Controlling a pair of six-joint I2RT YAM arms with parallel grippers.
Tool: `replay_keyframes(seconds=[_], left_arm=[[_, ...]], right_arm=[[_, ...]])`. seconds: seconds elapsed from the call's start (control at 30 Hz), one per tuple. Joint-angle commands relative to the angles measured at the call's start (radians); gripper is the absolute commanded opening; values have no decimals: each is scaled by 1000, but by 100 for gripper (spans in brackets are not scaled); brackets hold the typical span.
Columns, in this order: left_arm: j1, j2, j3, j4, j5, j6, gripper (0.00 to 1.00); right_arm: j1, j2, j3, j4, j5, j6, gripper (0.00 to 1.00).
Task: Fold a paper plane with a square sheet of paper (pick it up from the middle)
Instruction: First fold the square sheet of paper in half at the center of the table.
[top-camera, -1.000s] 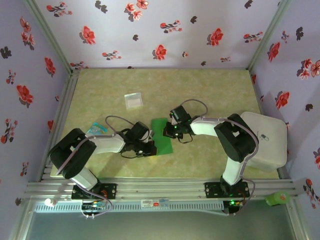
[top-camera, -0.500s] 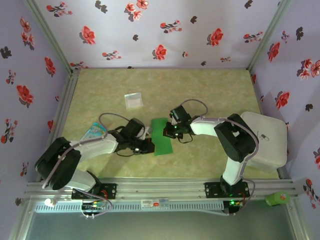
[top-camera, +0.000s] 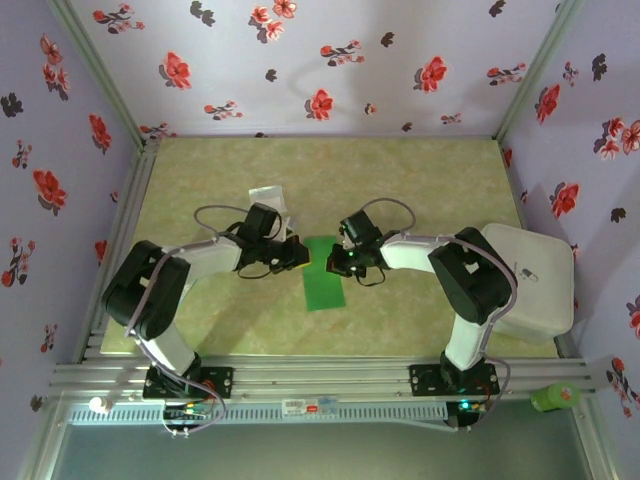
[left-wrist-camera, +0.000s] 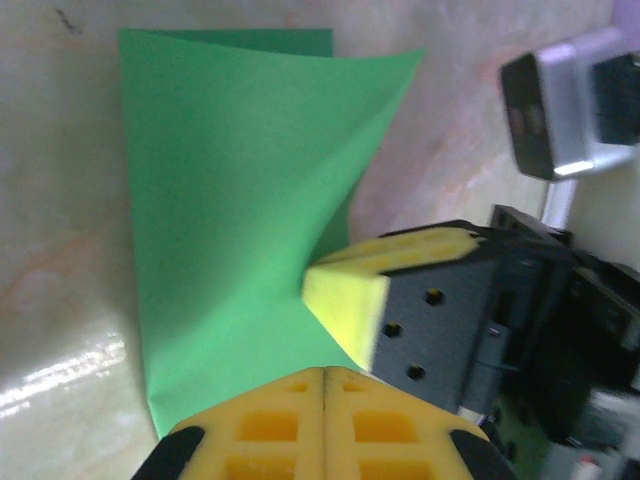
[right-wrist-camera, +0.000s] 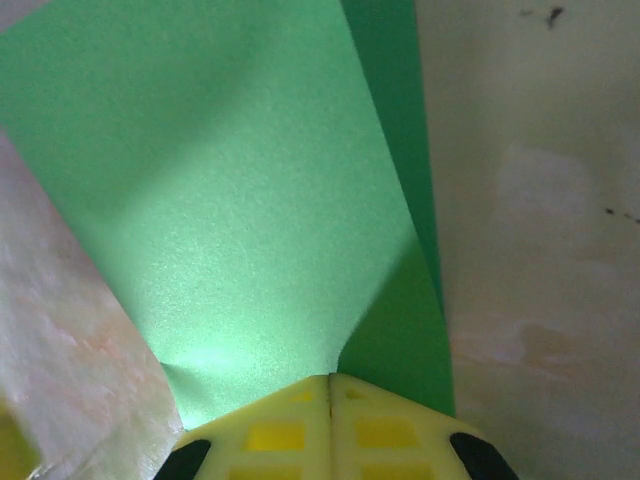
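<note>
The square sheet of paper (top-camera: 325, 285) is bright green and lies mid-table as a narrow folded rectangle. My right gripper (top-camera: 333, 262) is at its upper right edge. In the right wrist view the gripper (right-wrist-camera: 330, 377) is shut, and the sheet's (right-wrist-camera: 220, 180) top layer rises and narrows into its tips. My left gripper (top-camera: 298, 253) is at the sheet's upper left edge. In the left wrist view this gripper (left-wrist-camera: 325, 372) is shut at the edge of the sheet (left-wrist-camera: 220, 200). Whether paper is between those tips I cannot tell. The right gripper's yellow fingertip (left-wrist-camera: 345, 305) touches the raised layer.
A small pale grey-white packet (top-camera: 266, 194) lies just behind the left arm. A white box (top-camera: 535, 280) stands at the table's right edge, beside the right arm. Floral walls close in the back and sides.
My left arm has swung from the sheet's lower left corner up to its upper left edge. The sheet looks about as wide as before. The right arm has not moved.
</note>
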Motion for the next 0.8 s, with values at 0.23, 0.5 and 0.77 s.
replay_keyframes(seconds=[0.23, 0.5, 0.77], left_arm=[[16, 146, 15, 34, -42, 21, 3], [22, 177, 23, -25, -51, -29, 2], [26, 84, 157, -136, -50, -11, 4]], right_arm=[[-3, 68, -34, -177, 95, -30, 0], [-3, 72, -33, -185, 98, -30, 0], [-3, 73, -33, -186, 104, -31, 0]])
